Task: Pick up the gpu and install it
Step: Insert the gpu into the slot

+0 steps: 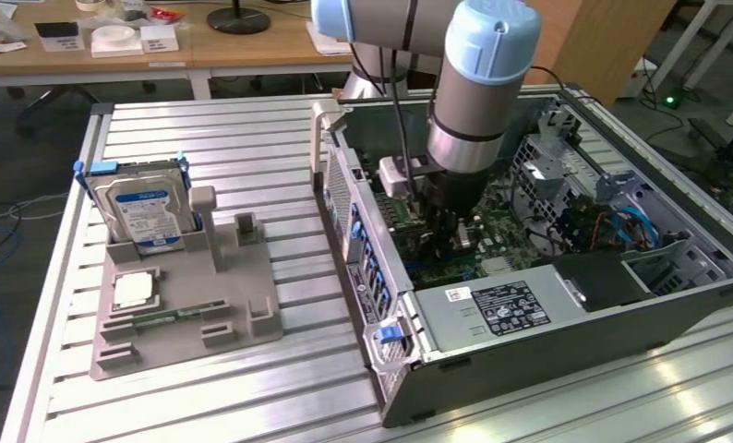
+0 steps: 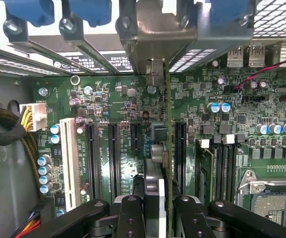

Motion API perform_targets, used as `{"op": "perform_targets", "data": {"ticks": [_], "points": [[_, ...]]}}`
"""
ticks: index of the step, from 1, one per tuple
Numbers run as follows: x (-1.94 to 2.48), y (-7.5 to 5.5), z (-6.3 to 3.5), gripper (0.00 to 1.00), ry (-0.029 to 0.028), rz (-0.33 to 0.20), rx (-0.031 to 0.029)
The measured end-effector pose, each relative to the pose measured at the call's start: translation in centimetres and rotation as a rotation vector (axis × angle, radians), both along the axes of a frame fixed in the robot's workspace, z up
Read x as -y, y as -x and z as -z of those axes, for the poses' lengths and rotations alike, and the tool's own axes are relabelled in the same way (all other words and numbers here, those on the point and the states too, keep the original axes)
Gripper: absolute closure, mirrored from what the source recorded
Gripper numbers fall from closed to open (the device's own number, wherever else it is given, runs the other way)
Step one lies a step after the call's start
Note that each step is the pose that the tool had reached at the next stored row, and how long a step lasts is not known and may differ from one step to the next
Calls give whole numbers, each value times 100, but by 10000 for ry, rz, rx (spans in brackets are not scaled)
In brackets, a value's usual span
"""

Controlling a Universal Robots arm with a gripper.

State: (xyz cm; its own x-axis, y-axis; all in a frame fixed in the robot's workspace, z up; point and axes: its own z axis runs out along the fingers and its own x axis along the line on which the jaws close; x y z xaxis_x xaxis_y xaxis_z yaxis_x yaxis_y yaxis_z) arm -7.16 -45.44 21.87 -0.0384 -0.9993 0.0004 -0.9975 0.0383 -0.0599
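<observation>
Motherboard (image 2: 113, 104) below; gpu (image 2: 163, 148) edge-on, hand-clamped (image 2: 155, 208).

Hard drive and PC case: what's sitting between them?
Exterior view: between the hard drive and the PC case stand the grey fixture's upright posts, then bare slatted table.

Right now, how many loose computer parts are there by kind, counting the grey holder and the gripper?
hard drive: 1, upright in the grey holder
square silver chip: 1, on the holder
green memory stick: 1, on the holder
gpu: 1, clamped in the gripper
Total: 4
</observation>
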Motion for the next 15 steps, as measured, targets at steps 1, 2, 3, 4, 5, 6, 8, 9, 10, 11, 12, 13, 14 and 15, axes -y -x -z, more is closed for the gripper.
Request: {"op": "perform_targets", "data": {"ticks": [1, 2, 3, 4, 5, 6, 8, 9, 10, 11, 12, 13, 14, 15], "points": [[0, 0, 5, 72, 1, -1, -7], [0, 0, 10, 72, 0, -1, -13], [0, 0, 15, 72, 1, 0, -18], [0, 0, 16, 72, 1, 0, -22], [0, 0, 18, 72, 1, 1, -25], [0, 0, 20, 72, 0, 1, -25], [0, 0, 21, 72, -2, 1, -25], [0, 0, 21, 72, -2, 1, -25], [0, 0, 21, 72, -2, 1, -25], [0, 0, 21, 72, -2, 1, -25], [0, 0, 21, 72, -2, 1, -25], [0, 0, 22, 72, -1, 0, -25], [0, 0, 25, 72, -1, 0, -25], [0, 0, 29, 72, -1, 1, -25]]}}
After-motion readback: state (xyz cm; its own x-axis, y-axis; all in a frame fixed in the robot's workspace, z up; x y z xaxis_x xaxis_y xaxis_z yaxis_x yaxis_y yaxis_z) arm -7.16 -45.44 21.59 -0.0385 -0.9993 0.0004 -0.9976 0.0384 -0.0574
